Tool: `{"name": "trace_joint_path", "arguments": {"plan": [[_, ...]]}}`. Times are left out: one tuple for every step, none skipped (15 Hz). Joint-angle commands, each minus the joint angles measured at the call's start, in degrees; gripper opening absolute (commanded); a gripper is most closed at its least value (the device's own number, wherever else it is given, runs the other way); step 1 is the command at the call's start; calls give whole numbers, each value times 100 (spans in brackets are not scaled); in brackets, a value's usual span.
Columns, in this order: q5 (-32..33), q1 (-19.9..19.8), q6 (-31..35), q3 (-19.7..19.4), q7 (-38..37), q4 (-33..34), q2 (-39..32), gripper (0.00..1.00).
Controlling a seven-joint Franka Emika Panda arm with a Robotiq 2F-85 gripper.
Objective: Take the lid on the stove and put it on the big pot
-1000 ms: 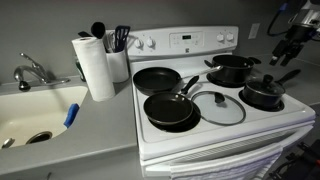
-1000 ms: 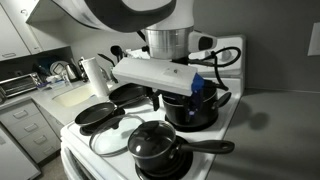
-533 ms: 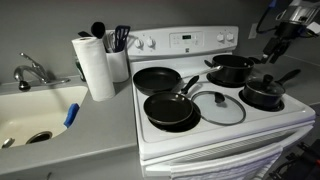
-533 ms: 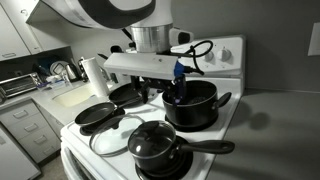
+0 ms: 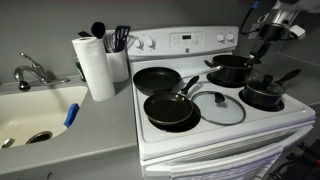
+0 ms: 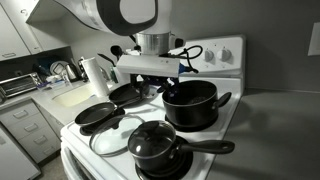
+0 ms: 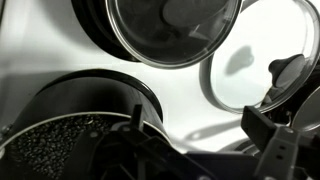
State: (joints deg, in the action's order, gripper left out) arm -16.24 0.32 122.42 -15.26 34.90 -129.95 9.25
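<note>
One round glass lid (image 5: 217, 107) on white stove (image 5: 215, 141), wide black pot (image 5: 231, 70)

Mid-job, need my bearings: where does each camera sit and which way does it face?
Exterior view: in front of the stove, facing its back panel; sink at left; gripper at top right.
Exterior view: off the stove's front corner, looking across it toward the sink; arm fills the top.
Wrist view: looks down on big pot and lid; gripper parts along the bottom.
Shared: all three show big pot and lid.
</note>
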Motion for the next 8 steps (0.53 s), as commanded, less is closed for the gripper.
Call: {"name": "trace_joint_path", "arguments": {"plan": [[-219, -161, -293, 145, 508, 564, -611, 100], [-133, -207, -54, 245, 245, 209, -273, 100], [-129, -225, -96, 266, 293, 307, -390, 100], [-126, -239, -116, 279, 314, 376, -477, 100], [-124, -251, -125, 284, 327, 420, -527, 100], [-124, -256, -131, 286, 338, 437, -544, 100], [-10, -245, -243, 340, 11, 557, -632, 100], [140, -240, -265, 419, -339, 636, -681, 100]]}}
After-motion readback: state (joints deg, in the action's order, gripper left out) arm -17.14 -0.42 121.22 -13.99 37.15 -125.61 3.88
